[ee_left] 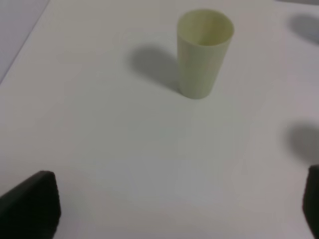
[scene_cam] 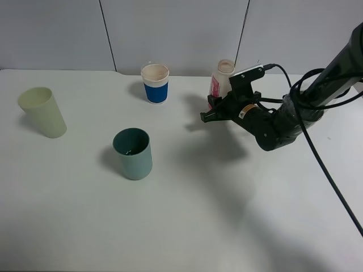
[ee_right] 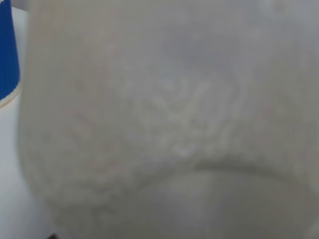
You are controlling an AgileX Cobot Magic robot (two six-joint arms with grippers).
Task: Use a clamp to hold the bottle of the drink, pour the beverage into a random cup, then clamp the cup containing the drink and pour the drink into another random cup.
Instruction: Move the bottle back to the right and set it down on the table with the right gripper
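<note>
The bottle (scene_cam: 223,72) stands upright at the back right of the table, its pink-red label facing left. My right gripper (scene_cam: 204,117) hangs just in front of it on the black arm, its dark fingers together and pointing left. The bottle's pale blurred wall (ee_right: 169,119) fills the right wrist view, where no fingers show; I cannot tell whether anything touches it. The teal cup (scene_cam: 133,153) stands mid-table with a dark inside, and I cannot make out the beverage. At the back is the white cup with a blue band (scene_cam: 155,84). My left gripper (ee_left: 172,206) is open over bare table.
A pale yellow-green cup (scene_cam: 42,112) stands at the far left, and also shows ahead of the left gripper (ee_left: 204,55). A black cable (scene_cam: 329,175) trails from the right arm across the table's right side. The blue-banded cup's edge (ee_right: 7,50) shows beside the bottle.
</note>
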